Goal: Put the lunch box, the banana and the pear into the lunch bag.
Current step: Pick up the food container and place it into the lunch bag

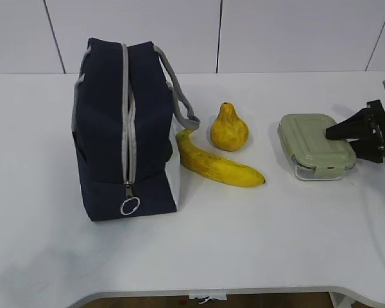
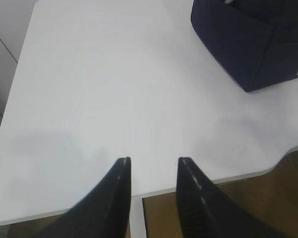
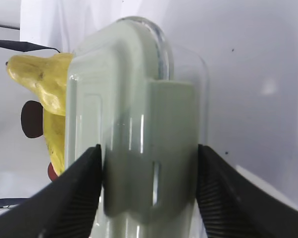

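Nearest the table's front edge stands the lunch bag (image 1: 125,131), upright on the white table (image 1: 256,231), zipper run down its end face with the ring pull hanging low. Everything else sits off from that bag. Right beside its white side panel lies the banana (image 1: 218,167), one dark tip almost touching the bag, the other pointing away toward the lunch box (image 1: 314,144). Just behind the banana, a little farther from the bag, the pear (image 1: 228,128) stands stem up. Farther out on the same side of the bag rests the lunch box, green lid on. The right gripper (image 3: 149,186) has its two fingers either side of the box's end clip, pads right against the lid's sides; whether they truly press it I cannot tell. The left gripper (image 2: 153,171) hovers spread, holding nothing, over bare table near the front edge, the bag's corner beyond it.
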You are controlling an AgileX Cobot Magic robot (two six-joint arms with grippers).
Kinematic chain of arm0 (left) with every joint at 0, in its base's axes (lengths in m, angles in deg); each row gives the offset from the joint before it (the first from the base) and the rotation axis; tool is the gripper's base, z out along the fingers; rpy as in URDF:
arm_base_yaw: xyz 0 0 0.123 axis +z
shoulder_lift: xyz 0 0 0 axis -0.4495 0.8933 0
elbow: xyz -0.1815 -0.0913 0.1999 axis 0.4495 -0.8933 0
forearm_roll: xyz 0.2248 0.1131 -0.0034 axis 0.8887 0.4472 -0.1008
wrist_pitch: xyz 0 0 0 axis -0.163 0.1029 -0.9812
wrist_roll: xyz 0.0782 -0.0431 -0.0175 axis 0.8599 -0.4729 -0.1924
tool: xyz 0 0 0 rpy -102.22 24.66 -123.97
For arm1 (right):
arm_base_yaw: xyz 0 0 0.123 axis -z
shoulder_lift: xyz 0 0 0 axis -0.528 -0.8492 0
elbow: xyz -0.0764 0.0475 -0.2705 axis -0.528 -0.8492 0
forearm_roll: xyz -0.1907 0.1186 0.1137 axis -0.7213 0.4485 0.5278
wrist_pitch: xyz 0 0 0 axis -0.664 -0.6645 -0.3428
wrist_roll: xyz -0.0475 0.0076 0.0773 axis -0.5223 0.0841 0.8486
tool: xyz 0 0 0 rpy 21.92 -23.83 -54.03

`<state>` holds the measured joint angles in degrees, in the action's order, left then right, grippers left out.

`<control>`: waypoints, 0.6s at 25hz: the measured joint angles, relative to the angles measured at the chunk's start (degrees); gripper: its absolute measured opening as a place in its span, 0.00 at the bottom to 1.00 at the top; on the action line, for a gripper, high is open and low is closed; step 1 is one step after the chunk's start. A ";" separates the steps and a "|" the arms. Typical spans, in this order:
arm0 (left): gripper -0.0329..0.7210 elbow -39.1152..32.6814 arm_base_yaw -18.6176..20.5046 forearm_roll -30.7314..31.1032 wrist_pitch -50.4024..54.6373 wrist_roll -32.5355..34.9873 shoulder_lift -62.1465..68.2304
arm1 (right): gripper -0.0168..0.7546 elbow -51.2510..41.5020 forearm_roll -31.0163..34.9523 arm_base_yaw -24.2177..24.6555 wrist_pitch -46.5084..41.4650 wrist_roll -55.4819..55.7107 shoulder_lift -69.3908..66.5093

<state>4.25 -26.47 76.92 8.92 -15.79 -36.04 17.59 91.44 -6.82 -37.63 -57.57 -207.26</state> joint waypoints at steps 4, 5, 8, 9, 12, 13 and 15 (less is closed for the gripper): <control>0.37 0.00 0.00 0.00 0.00 0.00 0.00 | 0.58 0.00 0.00 0.00 0.00 0.00 0.00; 0.37 0.00 0.00 0.00 0.00 0.00 0.00 | 0.58 0.00 0.00 0.00 0.00 0.00 0.00; 0.37 0.00 0.00 0.00 0.00 0.00 0.00 | 0.55 0.00 0.12 0.00 -0.04 0.24 0.00; 0.37 0.00 0.00 0.00 0.00 0.00 0.00 | 0.55 0.00 0.12 0.00 -0.04 0.61 0.00; 0.37 0.00 0.00 0.00 0.00 0.00 0.00 | 0.52 0.00 0.12 0.00 -0.13 1.10 0.00; 0.37 0.00 0.00 0.00 0.00 0.00 0.00 | 0.52 0.00 0.12 0.00 -0.17 1.24 -0.07; 0.37 0.00 0.00 0.00 0.00 0.00 0.00 | 0.51 0.00 -0.01 0.00 -0.26 1.88 -0.07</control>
<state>4.25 -26.47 76.92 8.92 -15.79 -36.04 17.59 91.43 -6.82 -37.90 -55.69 -207.32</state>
